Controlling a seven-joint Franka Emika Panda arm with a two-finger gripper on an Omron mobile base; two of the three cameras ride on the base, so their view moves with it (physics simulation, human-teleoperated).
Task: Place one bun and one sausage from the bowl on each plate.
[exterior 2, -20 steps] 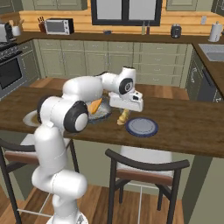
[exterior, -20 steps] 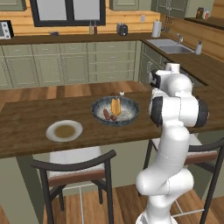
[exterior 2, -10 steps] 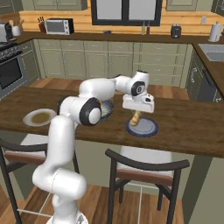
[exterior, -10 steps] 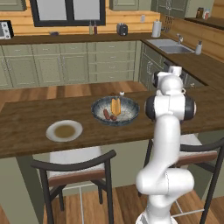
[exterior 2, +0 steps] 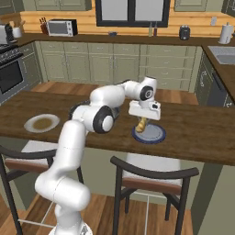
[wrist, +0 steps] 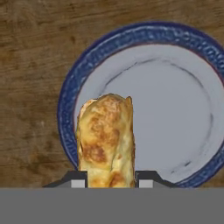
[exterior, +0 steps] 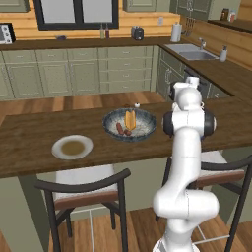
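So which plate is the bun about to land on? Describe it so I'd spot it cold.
On the long wooden counter, look right of the bowl, under the gripper holding the bun. The plate there is pale grey with a blue rim; the other plate is white with a tan centre.

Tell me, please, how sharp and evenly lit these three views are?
Hand view: the bun in the gripper is crisp and the blue-rimmed plate evenly lit, without glare. Right base view: soft shadow under the gripper. Left base view: flat light, bowl slightly soft.
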